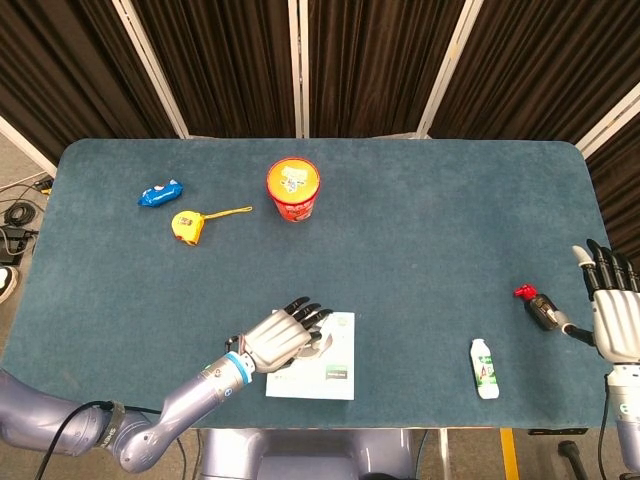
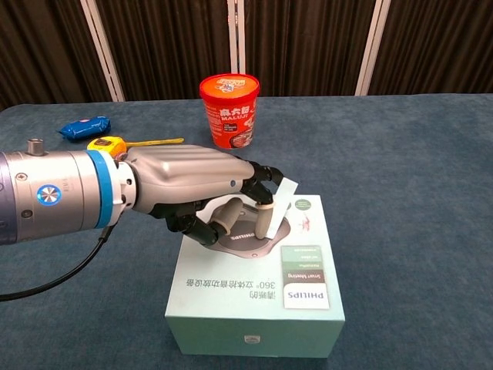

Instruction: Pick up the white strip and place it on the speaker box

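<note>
Covering most of both views: blue table (image 1: 420,250), speaker box (image 2: 258,289) sitting at its near edge, left of centre

Hovering over the box's far-left part: left hand (image 2: 196,193), pinching white strip (image 2: 279,202) between fingertips, strip tilting above the printed speaker, lower end apparently just off the lid – contact impossible to confirm

Idling past the table's right edge: right hand (image 1: 612,315), fingers spread, gripping nothing

Resting untouched: red noodle cup (image 1: 293,190) toward the far edge, yellow tape measure (image 1: 188,226) and blue packet (image 1: 160,193) far left, small white bottle (image 1: 485,367) and red-capped dark bottle (image 1: 540,308) near right

Risking, on release: strip standing on edge and toppling off the box's side, or clinging to a fingertip and lifting away during withdrawal

Showing strip and pinch clearly in chest view only; in head view, hiding under the hand. Showing right hand and both bottles in head view only
</note>
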`<state>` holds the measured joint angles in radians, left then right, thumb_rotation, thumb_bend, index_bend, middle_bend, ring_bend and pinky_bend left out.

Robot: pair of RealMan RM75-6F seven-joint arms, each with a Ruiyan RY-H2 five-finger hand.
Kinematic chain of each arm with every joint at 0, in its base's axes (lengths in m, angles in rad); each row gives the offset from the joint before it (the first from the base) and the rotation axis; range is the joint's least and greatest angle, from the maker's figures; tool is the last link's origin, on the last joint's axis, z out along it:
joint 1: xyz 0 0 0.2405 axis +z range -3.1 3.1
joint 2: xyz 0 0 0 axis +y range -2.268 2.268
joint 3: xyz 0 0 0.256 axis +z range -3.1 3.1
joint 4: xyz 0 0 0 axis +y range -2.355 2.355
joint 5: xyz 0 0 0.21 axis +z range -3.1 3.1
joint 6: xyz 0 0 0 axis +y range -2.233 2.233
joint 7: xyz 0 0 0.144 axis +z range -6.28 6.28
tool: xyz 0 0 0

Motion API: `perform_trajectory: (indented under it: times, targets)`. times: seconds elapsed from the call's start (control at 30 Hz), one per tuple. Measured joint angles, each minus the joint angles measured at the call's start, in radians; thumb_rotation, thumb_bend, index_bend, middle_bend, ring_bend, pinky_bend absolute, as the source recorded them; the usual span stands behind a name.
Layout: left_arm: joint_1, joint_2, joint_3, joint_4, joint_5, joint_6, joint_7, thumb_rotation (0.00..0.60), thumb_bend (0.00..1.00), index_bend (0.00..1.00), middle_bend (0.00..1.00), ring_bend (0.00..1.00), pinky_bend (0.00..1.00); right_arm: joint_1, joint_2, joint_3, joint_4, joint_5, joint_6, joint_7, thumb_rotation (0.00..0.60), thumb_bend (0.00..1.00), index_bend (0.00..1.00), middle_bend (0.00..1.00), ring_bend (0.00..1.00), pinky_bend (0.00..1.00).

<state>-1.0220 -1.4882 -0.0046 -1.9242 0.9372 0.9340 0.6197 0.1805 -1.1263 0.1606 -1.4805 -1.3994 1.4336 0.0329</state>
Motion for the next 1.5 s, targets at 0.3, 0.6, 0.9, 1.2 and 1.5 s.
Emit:
perform_trajectory:
  times: [0.3, 0.6, 0.9, 1.2, 1.5]
  targets:
    - [-0.002, -0.001, -0.018, 0.001, -0.002, 0.001, -0.007, 0.6, 0.98, 0.36, 0.0, 0.0, 0.0, -0.001, 0.002, 0.001, 0.001, 0.0, -0.001, 0.003, 0.6, 0.11, 0.04, 0.0, 0.0, 0.0]
    - [-0.009, -0.022, -0.014, 0.017, -0.013, -0.009, 0.0, 0.6, 0.98, 0.36, 0.0, 0.0, 0.0, -0.002, 0.004, 0.004, 0.001, 0.002, 0.0, 0.005, 0.6, 0.12, 0.04, 0.0, 0.0, 0.0]
    - [0.0, -0.009, -0.023, 0.01, -0.007, 0.007, -0.008, 0.6, 0.98, 0.36, 0.0, 0.0, 0.0, -0.003, 0.004, 0.004, 0.001, 0.003, -0.001, 0.007, 0.6, 0.12, 0.04, 0.0, 0.0, 0.0]
    - [0.0, -0.016, -0.005, 0.021, -0.028, -0.006, 0.001, 0.6, 0.98, 0.36, 0.0, 0.0, 0.0, -0.003, 0.004, 0.005, 0.002, 0.003, -0.001, 0.006, 0.6, 0.12, 0.04, 0.0, 0.0, 0.0]
    - [0.01, 0.0, -0.023, 0.008, 0.0, 0.015, -0.02, 0.6, 0.98, 0.36, 0.0, 0.0, 0.0, -0.003, 0.006, 0.007, 0.002, 0.004, -0.001, 0.011, 0.6, 0.12, 0.04, 0.0, 0.0, 0.0]
